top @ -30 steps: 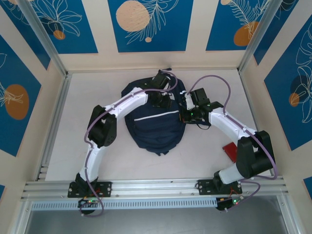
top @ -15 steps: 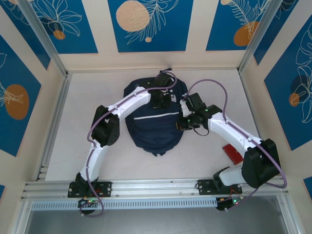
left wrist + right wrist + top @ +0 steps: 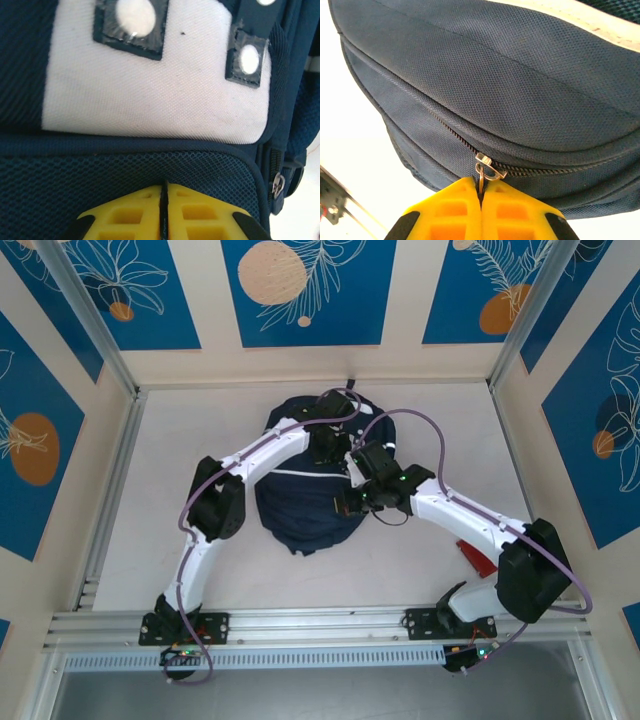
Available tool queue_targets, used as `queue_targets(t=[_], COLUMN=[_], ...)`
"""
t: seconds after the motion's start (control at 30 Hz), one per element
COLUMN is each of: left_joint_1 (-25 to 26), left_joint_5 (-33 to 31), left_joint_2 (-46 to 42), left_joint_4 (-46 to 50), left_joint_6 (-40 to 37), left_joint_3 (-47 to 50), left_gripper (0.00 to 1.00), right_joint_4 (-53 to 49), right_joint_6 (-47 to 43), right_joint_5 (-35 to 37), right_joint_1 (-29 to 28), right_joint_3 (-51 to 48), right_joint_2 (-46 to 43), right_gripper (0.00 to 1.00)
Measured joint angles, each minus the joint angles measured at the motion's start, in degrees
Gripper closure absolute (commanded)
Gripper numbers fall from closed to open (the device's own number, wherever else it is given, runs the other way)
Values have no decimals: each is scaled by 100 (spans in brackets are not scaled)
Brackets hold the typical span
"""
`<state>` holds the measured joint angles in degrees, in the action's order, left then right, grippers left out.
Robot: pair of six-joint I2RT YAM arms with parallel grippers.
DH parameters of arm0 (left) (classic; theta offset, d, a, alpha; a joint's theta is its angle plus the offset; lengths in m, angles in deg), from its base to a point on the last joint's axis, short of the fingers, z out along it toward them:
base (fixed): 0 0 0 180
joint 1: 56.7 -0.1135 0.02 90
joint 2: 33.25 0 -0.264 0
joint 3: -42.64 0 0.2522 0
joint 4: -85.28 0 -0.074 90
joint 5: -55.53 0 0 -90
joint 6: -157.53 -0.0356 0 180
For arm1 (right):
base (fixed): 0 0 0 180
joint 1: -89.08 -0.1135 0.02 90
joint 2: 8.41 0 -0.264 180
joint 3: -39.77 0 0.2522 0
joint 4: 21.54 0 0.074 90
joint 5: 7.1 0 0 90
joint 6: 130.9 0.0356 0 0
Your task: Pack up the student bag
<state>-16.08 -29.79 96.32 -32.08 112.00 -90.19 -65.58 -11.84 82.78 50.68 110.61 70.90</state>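
The student bag (image 3: 300, 508), dark navy with a pale stripe, lies in the middle of the table. My left gripper (image 3: 326, 448) rests on its far upper part. In the left wrist view the yellow jaws (image 3: 163, 188) are pressed together on the blue mesh (image 3: 100, 175) below a white panel (image 3: 150, 90), with a thin dark strip of fabric pinched between them. My right gripper (image 3: 343, 503) sits at the bag's right side. It is shut (image 3: 481, 185) on the metal zipper pull (image 3: 488, 168), and the zip track (image 3: 445, 127) runs up to the left.
A red flat thing (image 3: 474, 553) lies on the table beside the right arm's elbow. Metal frame rails and patterned walls close in the table. Another zipper pull (image 3: 276, 183) hangs at the bag's side. Bare table shows left of the bag (image 3: 170, 450).
My right gripper has travelled left and toward the near edge along the bag's side with the zipper pull in it. The bag has turned a little, its top to the right and its near end to the left. The left jaws have closed.
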Motion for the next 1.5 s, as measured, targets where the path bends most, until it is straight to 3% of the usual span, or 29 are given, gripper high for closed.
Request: queue_targets(t=[0.23, 0.37, 0.7, 0.83, 1.13, 1.5], left_joint_1=[-24, -70, 57, 496, 1617, 1705], left_joint_5=[74, -20, -483, -756, -820, -1019], left_joint_2=[-345, -931, -3115, -3552, -3552, -2953], left_joint_4=[-142, -170, -369, -498, -1237, -1609], left_joint_6=[-68, -149, -190, 37, 944, 1425], left_joint_3=[227, 601, 2446, 3274, 4186, 4092], left_gripper=[61, 49, 38, 38, 43, 63], right_joint_4=[127, 68, -111, -127, -39, 17], right_joint_6=[568, 841, 1327, 1602, 2028, 2092], right_joint_5=[-173, -433, -791, -909, -1220, -1390], right_joint_1=[129, 651, 1510, 1755, 2068, 2087], right_joint_3=[-382, -538, -546, -544, -544, -544], right_joint_2=[-870, -1574, -1683, -1405, -1054, -970], right_gripper=[46, 34, 26, 26, 28, 32])
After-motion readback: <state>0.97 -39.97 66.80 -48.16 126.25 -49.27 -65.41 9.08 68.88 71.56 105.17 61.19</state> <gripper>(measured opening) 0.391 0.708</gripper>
